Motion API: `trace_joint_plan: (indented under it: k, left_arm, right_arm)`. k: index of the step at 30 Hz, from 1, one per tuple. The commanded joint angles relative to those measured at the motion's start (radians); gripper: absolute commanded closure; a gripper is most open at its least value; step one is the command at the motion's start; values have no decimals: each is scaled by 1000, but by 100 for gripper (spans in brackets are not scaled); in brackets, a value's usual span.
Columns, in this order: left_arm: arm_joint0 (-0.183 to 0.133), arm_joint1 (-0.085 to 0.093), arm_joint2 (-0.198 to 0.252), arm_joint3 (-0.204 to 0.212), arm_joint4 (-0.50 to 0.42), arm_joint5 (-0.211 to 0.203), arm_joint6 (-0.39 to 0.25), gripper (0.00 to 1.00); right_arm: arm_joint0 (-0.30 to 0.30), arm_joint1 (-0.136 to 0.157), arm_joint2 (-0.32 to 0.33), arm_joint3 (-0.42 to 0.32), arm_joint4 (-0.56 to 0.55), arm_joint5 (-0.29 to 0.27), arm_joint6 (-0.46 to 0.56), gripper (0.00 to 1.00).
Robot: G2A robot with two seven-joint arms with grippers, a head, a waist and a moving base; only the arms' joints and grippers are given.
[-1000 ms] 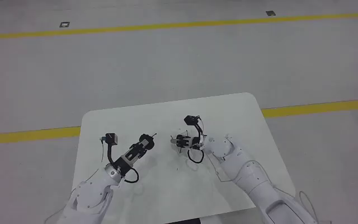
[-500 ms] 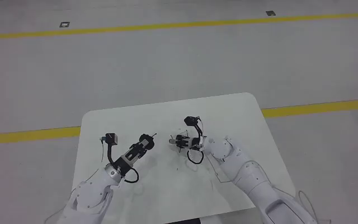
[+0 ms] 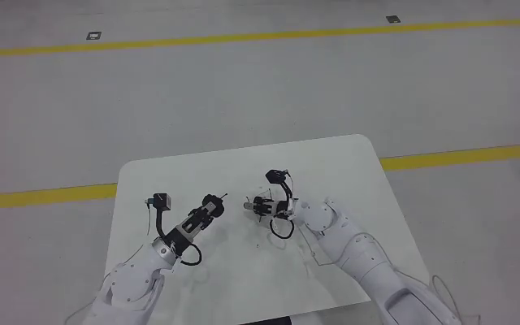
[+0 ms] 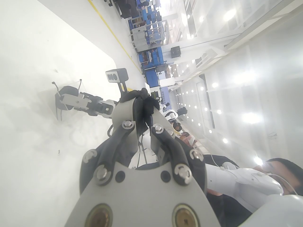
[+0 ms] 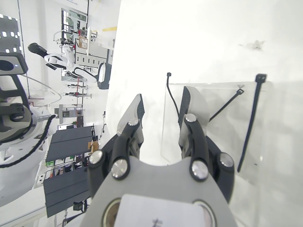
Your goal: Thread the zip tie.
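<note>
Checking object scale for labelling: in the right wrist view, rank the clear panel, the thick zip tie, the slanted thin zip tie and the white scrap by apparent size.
1. clear panel
2. thick zip tie
3. slanted thin zip tie, one end hidden, so its full length is unsure
4. white scrap, lying farther off, which may shrink it

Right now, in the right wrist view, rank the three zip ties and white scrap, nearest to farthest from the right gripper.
1. Curved zip tie, between the jaws of the right gripper.
2. Slanted zip tie, beside one jaw.
3. Long straight zip tie, farther across the clear panel.
4. White scrap, on the table beyond.
</note>
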Motion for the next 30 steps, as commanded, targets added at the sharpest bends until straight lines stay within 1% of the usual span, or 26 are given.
trace_joint_plan:
  k: [1,4,7,14,22,30]
  left_arm:
    - [0,0,0,0,0,0,0,100]
    - [0,0,0,0,0,0,0,100]
    - [0,0,0,0,0,0,0,100]
    - [0,0,0,0,0,0,0,100]
    - [0,0,0,0,0,0,0,100]
    - [0,0,0,0,0,0,0,100]
  right_arm:
    - [1,1,-3,1,2,0,-4,71]
    - [2,3,-7,1,6,0,-10,75]
    - [2,5,-10,0,10,0,-13,75]
    - [6,12,-19,1,1,0,-24,67]
    - [16,13,-36,10,1,0,-33,67]
    - [34,9,-57,33,28,0,-36,67]
